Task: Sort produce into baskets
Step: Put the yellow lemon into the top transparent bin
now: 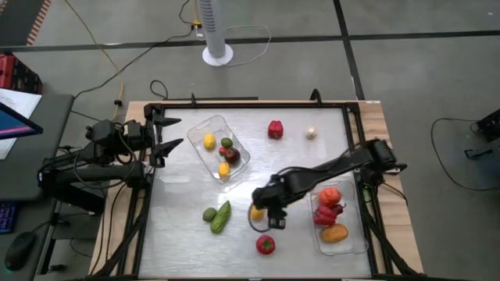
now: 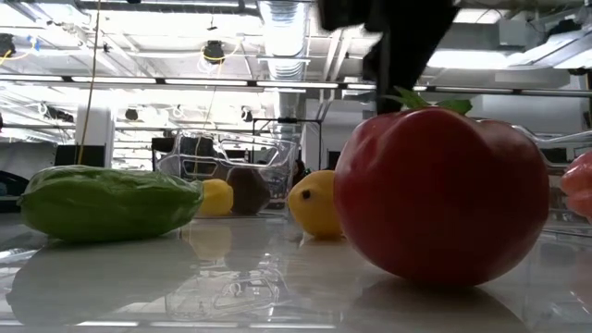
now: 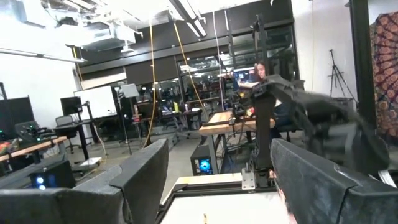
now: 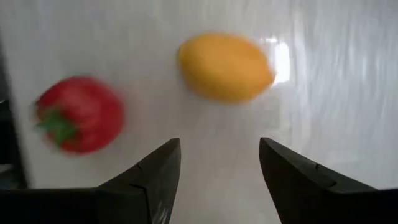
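Observation:
My right gripper (image 1: 270,215) (image 4: 217,167) is open and empty, pointing down above the table's near middle. A yellow lemon (image 1: 256,212) (image 4: 225,67) lies on the table just beyond its fingertips, and a red tomato (image 1: 266,245) (image 4: 79,114) lies on the table nearer the front edge. Neither is between the fingers. My left gripper (image 1: 168,133) (image 3: 217,180) is open and empty at the table's left edge. The left clear tray (image 1: 234,165) holds yellow, dark, green and red pieces. The right clear tray (image 1: 355,248) holds a tomato, a red pepper and an orange piece.
A green cucumber (image 1: 221,217) (image 2: 111,202) and a lime (image 1: 209,214) lie on the table left of the lemon. A red pepper (image 1: 275,129) and a small pale piece (image 1: 311,133) lie near the far edge. A black frame (image 1: 234,102) rims the table.

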You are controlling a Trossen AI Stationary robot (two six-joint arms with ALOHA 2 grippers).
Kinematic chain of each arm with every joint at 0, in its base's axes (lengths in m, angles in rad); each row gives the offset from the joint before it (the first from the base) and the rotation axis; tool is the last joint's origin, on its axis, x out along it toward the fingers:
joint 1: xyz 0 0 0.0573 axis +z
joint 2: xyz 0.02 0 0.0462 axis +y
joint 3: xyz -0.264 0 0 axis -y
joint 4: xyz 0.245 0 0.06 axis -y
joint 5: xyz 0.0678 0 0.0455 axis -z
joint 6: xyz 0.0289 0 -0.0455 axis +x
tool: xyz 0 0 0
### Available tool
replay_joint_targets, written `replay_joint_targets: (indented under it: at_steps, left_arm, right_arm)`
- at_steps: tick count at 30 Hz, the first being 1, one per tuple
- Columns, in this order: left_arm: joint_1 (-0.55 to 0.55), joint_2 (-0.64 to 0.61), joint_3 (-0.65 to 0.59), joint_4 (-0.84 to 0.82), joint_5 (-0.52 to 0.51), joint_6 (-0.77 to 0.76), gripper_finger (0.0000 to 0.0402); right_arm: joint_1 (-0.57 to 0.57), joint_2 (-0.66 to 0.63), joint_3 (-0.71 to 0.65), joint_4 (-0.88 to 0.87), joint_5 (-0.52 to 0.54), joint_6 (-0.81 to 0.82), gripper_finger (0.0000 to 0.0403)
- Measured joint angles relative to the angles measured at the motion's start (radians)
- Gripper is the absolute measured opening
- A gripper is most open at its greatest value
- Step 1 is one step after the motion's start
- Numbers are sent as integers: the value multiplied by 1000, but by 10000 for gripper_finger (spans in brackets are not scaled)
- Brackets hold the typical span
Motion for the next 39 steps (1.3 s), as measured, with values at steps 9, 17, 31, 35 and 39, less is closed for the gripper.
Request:
replay_joint_targets:
  at_steps: [9, 17, 31, 35, 39]
  left_arm:
    - [0, 0, 0, 0, 0, 6, 270]
    - [0, 0, 0, 0, 0, 6, 270]
    - [0, 0, 0, 0, 0, 7, 270]
    - [0, 0, 0, -1, 0, 7, 270]
    - [0, 0, 0, -1, 0, 7, 270]
  right_arm:
    - [-43, 134, 80, 63, -85, -188, 246]
    - [-41, 140, 120, 71, -84, -272, 260]
    - [-48, 140, 125, 155, -41, -277, 277]
    - [-51, 139, 124, 146, -40, -298, 296]
    - [-49, 138, 114, 151, -26, -304, 347]
